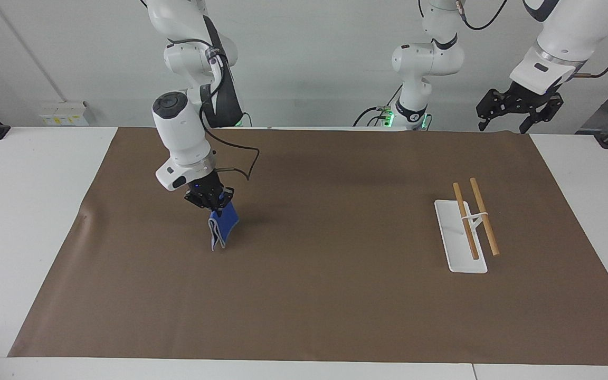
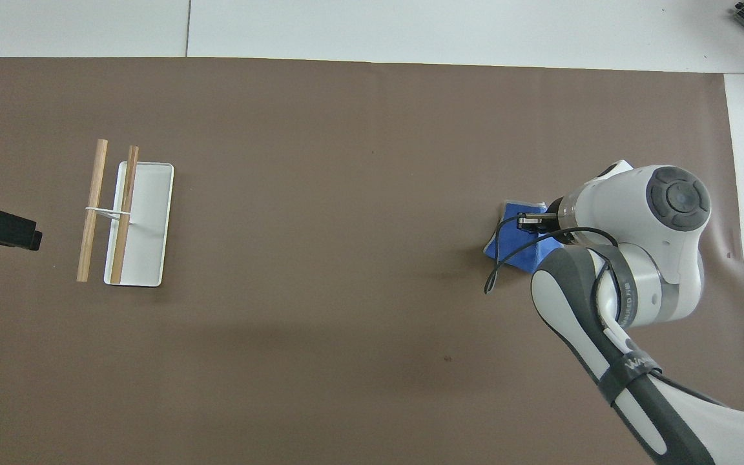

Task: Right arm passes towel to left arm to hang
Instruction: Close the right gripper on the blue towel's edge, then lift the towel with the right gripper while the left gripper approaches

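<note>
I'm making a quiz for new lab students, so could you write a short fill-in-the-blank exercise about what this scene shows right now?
1. The right gripper is shut on the ____.
2. The towel hangs folded from the gripper, lifted off the ____ mat.
3. The left gripper waits with its fingers ____.
4. The rack has two ____ bars.

Missing words: towel; brown; open; wooden
</note>
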`<action>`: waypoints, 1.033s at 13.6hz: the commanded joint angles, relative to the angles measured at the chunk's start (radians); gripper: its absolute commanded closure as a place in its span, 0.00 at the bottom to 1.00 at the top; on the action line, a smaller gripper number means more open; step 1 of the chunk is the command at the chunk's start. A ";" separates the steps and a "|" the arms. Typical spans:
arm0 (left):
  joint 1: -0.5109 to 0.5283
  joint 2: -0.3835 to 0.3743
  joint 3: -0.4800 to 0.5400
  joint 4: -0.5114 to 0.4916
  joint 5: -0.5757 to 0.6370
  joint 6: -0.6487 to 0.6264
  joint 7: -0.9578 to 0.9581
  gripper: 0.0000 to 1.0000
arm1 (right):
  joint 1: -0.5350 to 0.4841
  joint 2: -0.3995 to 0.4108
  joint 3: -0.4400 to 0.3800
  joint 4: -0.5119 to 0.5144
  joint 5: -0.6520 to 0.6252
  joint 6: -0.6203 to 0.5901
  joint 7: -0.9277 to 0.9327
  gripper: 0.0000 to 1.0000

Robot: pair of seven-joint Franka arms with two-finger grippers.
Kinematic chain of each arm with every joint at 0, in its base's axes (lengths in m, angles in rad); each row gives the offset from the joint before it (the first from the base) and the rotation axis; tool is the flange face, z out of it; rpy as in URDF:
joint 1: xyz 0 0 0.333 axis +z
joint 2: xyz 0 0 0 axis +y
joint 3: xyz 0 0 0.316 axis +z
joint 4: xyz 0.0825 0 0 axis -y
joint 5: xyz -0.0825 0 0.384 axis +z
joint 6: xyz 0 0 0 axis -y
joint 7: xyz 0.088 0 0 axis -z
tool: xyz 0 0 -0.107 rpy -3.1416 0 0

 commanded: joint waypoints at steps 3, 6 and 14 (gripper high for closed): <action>0.003 -0.021 -0.002 -0.025 0.011 0.000 0.004 0.00 | -0.006 -0.026 0.021 0.100 0.203 -0.027 -0.122 1.00; 0.003 -0.021 -0.002 -0.025 0.009 -0.002 0.004 0.00 | -0.006 -0.056 0.021 0.101 0.468 -0.027 -0.211 1.00; -0.018 -0.056 -0.014 -0.117 0.008 0.074 -0.049 0.00 | -0.003 -0.087 0.107 0.074 1.019 -0.039 -0.284 1.00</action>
